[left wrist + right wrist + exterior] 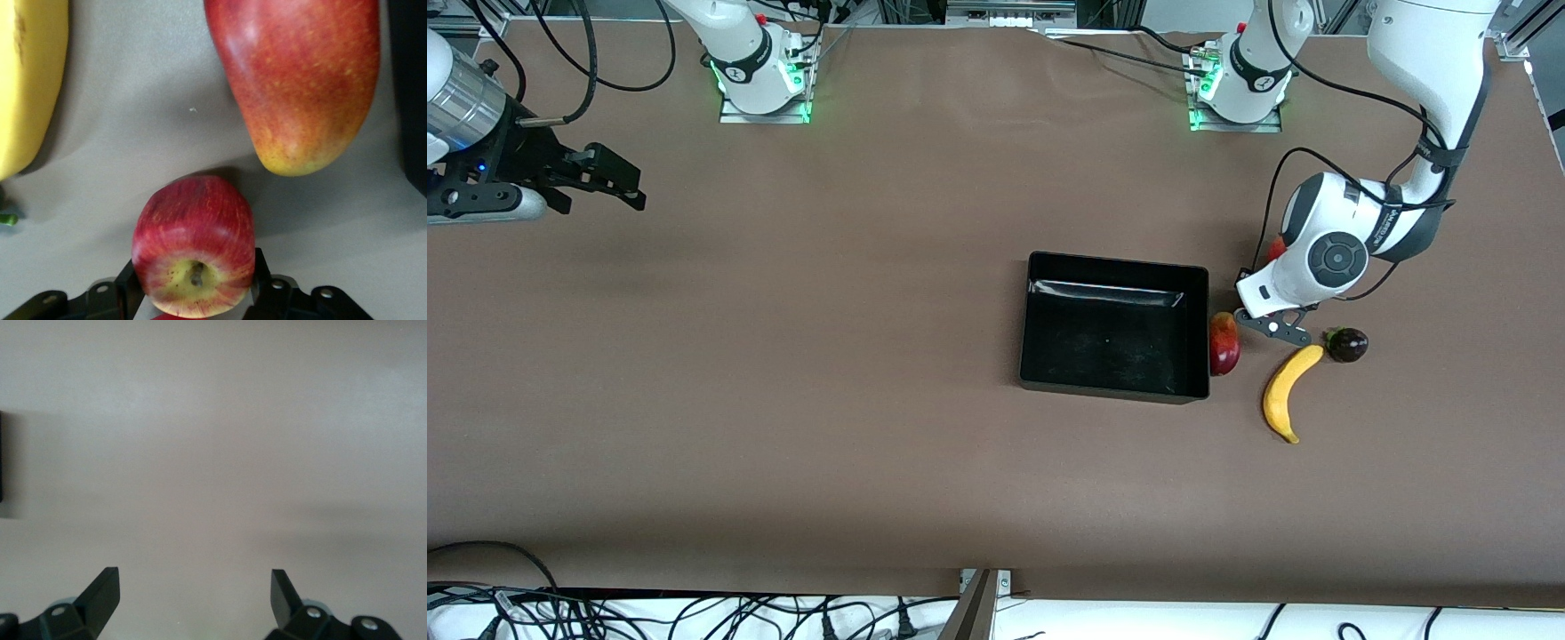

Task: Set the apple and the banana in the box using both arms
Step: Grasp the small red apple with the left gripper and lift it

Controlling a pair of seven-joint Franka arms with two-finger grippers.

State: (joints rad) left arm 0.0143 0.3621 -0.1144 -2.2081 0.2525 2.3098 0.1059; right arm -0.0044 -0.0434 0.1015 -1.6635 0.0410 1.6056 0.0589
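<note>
take the shallow black rectangular plastic box (1113, 325) as your landmark; it sits open and empty on the brown table (827, 400).

your left arm's black two-finger gripper (195, 293) is low over the table just beside the box's end toward the left arm's side. in the left wrist view its fingers (127, 283) sit against both sides of the small round red apple with the yellowish stem dimple (194, 263), so it is closed on the apple. in the front view the arm's white wrist hides most of the apple, and you cannot tell whether it is lifted off the table.

the elongated red-yellow mango (1224, 343) lies touching or nearly touching that same end wall of the box. the long curved yellow banana (1288, 392) lies on the table near the box, past the mango toward the left arm's end. a small dark purple round fruit (1347, 344) sits just beside the banana's upper tip.

your right arm's black gripper (605, 178) waits well apart from the box, up over the right arm's end of the table, its fingers (100, 593) spread wide and holding nothing.
</note>
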